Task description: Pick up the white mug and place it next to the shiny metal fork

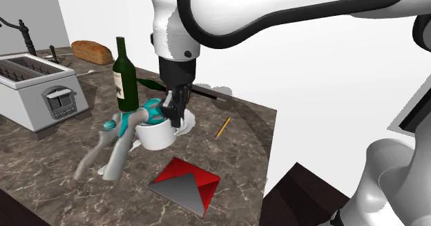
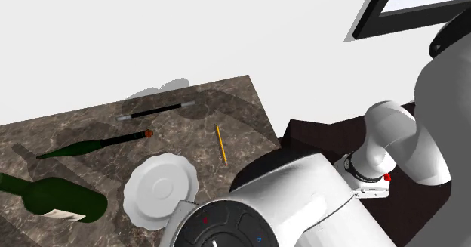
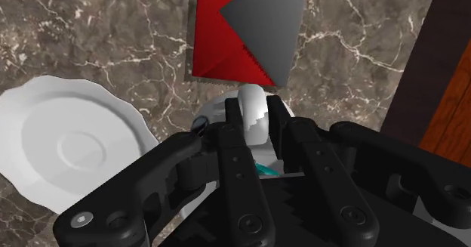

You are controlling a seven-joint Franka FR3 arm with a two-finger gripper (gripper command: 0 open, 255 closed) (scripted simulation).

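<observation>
- Shoulder view: we see the hand point(image 1: 177, 118) pointing straight down at the rim of the white mug point(image 1: 156, 137), mid-worktop point(image 1: 41, 169). The mug sits against a teal and grey tool point(image 1: 114, 138), with a green bottle point(image 1: 124, 76) standing just behind. We can't tell if the mug is clear of the surface. Off to this view's left are a toaster point(image 1: 38, 90), a bread loaf point(image 1: 92, 50) and a thin silvery thing that looks like the fork point(image 1: 88, 72), well apart from the mug.
- Second exterior view: here the arm's bulk covers the mug and hand. What we do get is the white plate point(image 2: 160, 189) from above, a yellow pencil point(image 2: 221, 143) beside it and a black stick point(image 2: 155, 111) further back.
- Wrist view: this one settles the grip. The two fingers point(image 3: 232, 125) have the mug's handle between them. The plate lies just beside it, and a red and grey envelope point(image 3: 249, 30) lies beyond the fingertips.
</observation>
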